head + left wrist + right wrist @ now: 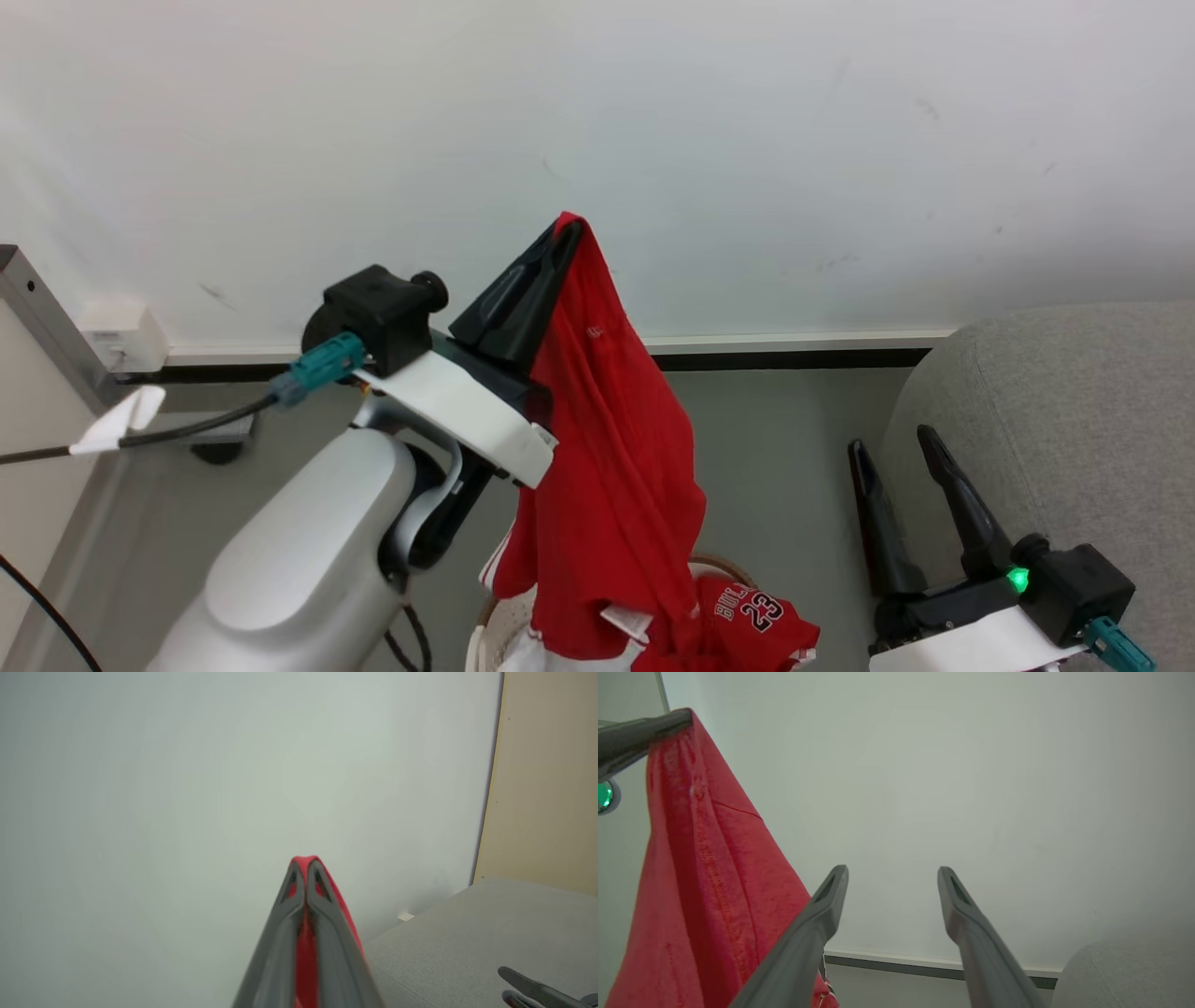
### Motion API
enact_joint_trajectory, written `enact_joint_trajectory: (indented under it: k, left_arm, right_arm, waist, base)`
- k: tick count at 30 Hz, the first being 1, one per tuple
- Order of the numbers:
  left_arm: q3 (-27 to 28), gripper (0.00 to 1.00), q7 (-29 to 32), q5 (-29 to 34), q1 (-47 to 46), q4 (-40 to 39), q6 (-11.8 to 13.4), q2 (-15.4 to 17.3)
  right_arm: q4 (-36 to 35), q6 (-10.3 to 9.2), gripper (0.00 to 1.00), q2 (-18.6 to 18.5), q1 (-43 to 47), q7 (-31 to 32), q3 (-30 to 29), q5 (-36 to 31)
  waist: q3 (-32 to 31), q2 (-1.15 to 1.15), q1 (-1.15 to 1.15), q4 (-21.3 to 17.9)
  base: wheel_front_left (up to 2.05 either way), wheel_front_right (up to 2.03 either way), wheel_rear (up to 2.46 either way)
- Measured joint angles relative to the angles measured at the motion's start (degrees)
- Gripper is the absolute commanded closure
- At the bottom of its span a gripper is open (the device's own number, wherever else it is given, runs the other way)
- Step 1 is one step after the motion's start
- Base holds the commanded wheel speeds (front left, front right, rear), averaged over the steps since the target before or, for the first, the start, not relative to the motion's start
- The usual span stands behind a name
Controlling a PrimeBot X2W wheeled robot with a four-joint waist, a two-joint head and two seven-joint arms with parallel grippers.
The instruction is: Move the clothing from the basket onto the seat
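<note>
Left gripper (563, 227) is up high, its two dark fingers pinched together on a fold of the plain bright red fabric garment (616, 467). In left wrist view the gripper (306, 864) has the red cloth (306, 952) as a thin strip btwn the closed fingers, wrapping over the tips. Garment hangs straight down from that grip. Its lower end reaches the small cream-white plastic laundry basket w/ brown rim (731, 567) at bottom centre of head view. Second garment, a red jersey w/ white "BULLS 23" lettering (752, 621), lies bunched over the basket's right side, touching the hanging one's bottom end. White trim shows at lower left of the red pile.

Right gripper (892, 443) sits low at right, fingers spread apart & empty, pointing up, just beside the rounded edge of the large light grey fabric sofa (1055, 411) and well apart from the red cloth. Right wrist view: gripper (892, 872) open, hanging garment (691, 882) off to its left, sofa edge (1125, 970) lower right.

Basket stands on grey-green floor (775, 448) btwn the pale left forearm (308, 560) and the sofa. White wall (653, 112) w/ dark skirting strip behind.
</note>
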Motion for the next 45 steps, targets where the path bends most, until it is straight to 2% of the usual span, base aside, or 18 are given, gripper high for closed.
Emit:
enact_joint_trajectory:
  k: [12,19,26,34,44,45]
  left_arm:
    - [0.1,1.00,1.5,-0.5,-0.4,-2.3,1.0,0.7]
    - [-0.6,1.00,1.5,-0.8,0.4,-2.1,1.2,0.7]
    - [-2.9,1.00,1.4,-0.9,1.2,-1.7,0.6,-1.4]
    - [-6.1,1.00,2.0,-1.0,0.5,-1.3,-0.4,-5.6]
    - [-10.3,1.00,4.3,-1.4,0.6,-4.1,-1.6,-8.5]
    - [-10.5,1.00,4.7,-1.5,0.7,-4.6,-1.6,-8.8]
  right_arm:
    - [0.0,0.00,0.00,0.0,0.1,0.0,4.4,0.5]
    - [0.4,0.00,0.00,0.1,-0.9,0.0,12.8,1.8]
    - [8.2,0.00,0.00,0.1,-3.9,0.1,17.3,1.9]
    - [18.5,0.00,0.00,0.0,-7.2,1.7,22.6,3.7]
    - [28.5,0.00,0.00,0.0,-10.2,0.5,21.1,3.3]
    - [29.2,0.00,0.58,0.0,-10.5,0.3,21.1,3.7]
  waist:
    - [0.3,0.00,0.01,0.1]
    - [0.0,0.00,0.01,0.1]
    - [-0.7,0.00,0.01,1.6]
    - [-1.7,0.00,0.01,6.0]
    - [-3.4,0.00,0.01,12.1]
    - [-3.6,0.00,0.01,12.7]
  base:
    - [0.00,0.00,0.00]
    - [0.00,0.00,0.00]
    - [0.00,0.00,0.00]
    - [0.00,0.00,0.00]
    - [0.00,0.00,0.00]
    - [0.00,0.00,0.00]
